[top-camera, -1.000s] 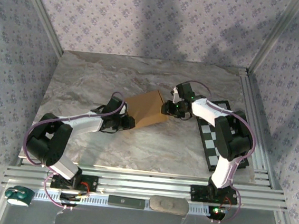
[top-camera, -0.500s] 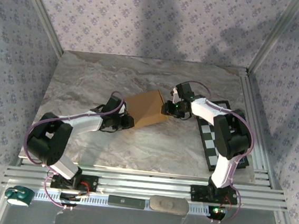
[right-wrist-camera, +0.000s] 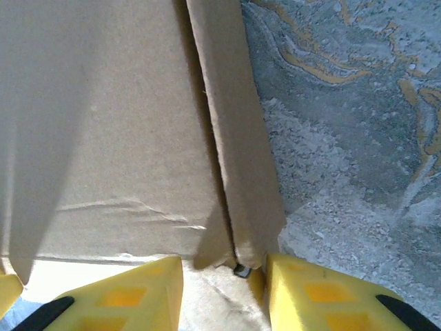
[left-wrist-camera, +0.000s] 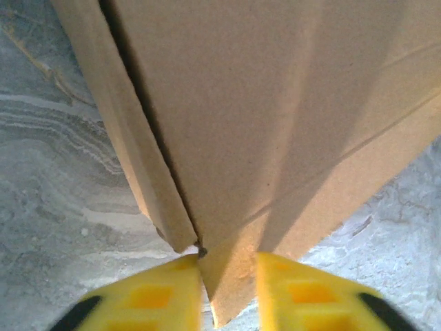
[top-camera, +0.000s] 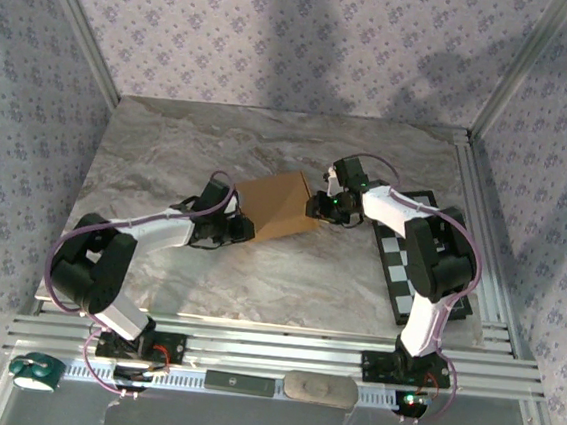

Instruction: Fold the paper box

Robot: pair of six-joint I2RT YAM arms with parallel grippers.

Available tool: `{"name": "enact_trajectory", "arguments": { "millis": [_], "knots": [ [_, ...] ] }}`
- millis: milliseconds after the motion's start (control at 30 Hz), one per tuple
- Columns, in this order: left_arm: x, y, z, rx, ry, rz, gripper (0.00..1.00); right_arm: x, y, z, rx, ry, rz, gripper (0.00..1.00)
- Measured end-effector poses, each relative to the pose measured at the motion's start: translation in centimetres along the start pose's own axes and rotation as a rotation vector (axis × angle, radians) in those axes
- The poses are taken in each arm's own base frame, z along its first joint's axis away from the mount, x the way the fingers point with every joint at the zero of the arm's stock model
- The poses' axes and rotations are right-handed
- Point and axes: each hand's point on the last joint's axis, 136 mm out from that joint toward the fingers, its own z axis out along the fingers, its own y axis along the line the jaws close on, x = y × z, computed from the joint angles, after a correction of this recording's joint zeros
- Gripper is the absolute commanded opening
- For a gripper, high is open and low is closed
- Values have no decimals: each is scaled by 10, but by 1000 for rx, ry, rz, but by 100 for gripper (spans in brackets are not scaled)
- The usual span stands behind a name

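Paper box (top-camera: pixel 276 205) from the top external camera: a closed, shallow tan-brown piece lying about in the middle of the marble worktop (top-camera: pixel 169 151), turned askew to its edges. The left gripper (top-camera: pixel 245 231) is at the box's near left corner and the right gripper (top-camera: pixel 316 208) at its right end, so the box sits between the two arms. A black-and-white checkered board (top-camera: pixel 392 253) lies along the worktop's right edge, partly under the right arm.

From the left wrist camera, the paper box (left-wrist-camera: pixel 275 103) fills most of the frame, with a dark slit running between a narrow side strip and the broad face. The left gripper (left-wrist-camera: pixel 229 276) is partly open around a cardboard corner, which lies between the yellow fingers (left-wrist-camera: pixel 151 296). Marble worktop (left-wrist-camera: pixel 55 172) shows on either side.

From the right wrist camera, the paper box (right-wrist-camera: pixel 103 124) has a creased broad face and a narrow strip beside it. The right gripper (right-wrist-camera: pixel 224 272) stands partly apart astride the end of that strip; whether its yellow fingers (right-wrist-camera: pixel 310 296) actually clamp the cardboard I cannot tell. Worktop (right-wrist-camera: pixel 358 138) lies to the right.
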Motion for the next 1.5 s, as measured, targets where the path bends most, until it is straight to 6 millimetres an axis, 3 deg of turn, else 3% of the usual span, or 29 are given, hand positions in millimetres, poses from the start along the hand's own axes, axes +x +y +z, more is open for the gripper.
{"name": "enact_trajectory", "arguments": {
  "millis": [667, 833, 1000, 1100, 1233, 1500],
  "knots": [
    [-3, 5, -16, -103, -12, 55, 42, -6, 1, -6, 24, -16, -18, 40],
    [-23, 0, -35, -129, -76, 71, 50, 2, -1, -22, 36, -51, -28, 42],
    [-62, 11, -47, -158, -151, 40, 55, 0, -6, -25, 23, -75, -21, 43],
    [-76, 24, -40, -189, -149, 18, 56, -2, -5, -25, 8, -83, -25, 45],
    [-80, 39, -22, -223, -112, 11, 57, -6, -1, -25, -11, -95, -38, 45],
    [-91, 47, -7, -233, -98, 2, 57, -6, -5, -16, -24, -87, -40, 46]
  ]
}}
